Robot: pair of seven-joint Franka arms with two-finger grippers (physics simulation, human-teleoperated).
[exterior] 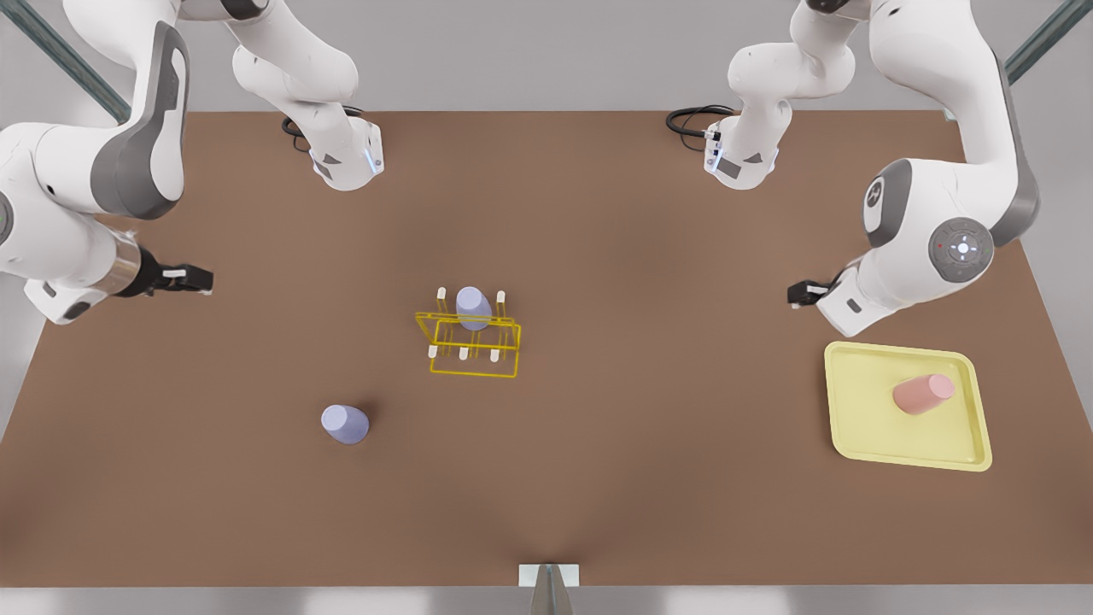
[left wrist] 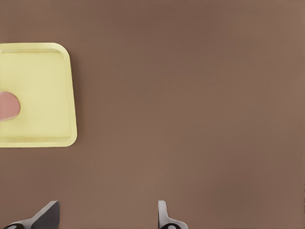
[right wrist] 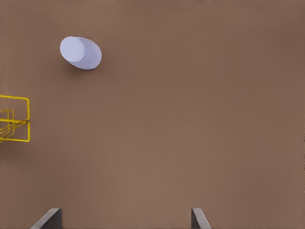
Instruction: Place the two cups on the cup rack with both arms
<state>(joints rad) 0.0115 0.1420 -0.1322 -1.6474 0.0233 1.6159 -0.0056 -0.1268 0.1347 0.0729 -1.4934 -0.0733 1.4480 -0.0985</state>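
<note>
The bright-yellow wire cup rack (exterior: 474, 374) stands mid-table with a lavender cup (exterior: 473, 307) upside down on one of its pegs. Another lavender cup (exterior: 345, 424) rests on the table toward the front view's left; the right wrist view has it (right wrist: 80, 52) beside the rack's corner (right wrist: 28, 119). A salmon-pink cup (exterior: 922, 394) sits on the pale-yellow tray (exterior: 862, 410); its edge (left wrist: 8, 106) peeks into the left wrist view. My left gripper (exterior: 803, 293) (left wrist: 107, 219) hovers open just behind the tray. At the front view's left edge my right gripper (exterior: 192, 279) (right wrist: 124, 219) is open, far from the cups.
The pale-yellow tray (left wrist: 43, 86) lies at the front view's right on the brown table (exterior: 640, 256). Black cables (exterior: 692, 120) coil by the arm bases at the back. A small grey bracket (exterior: 548, 576) sits at the front edge.
</note>
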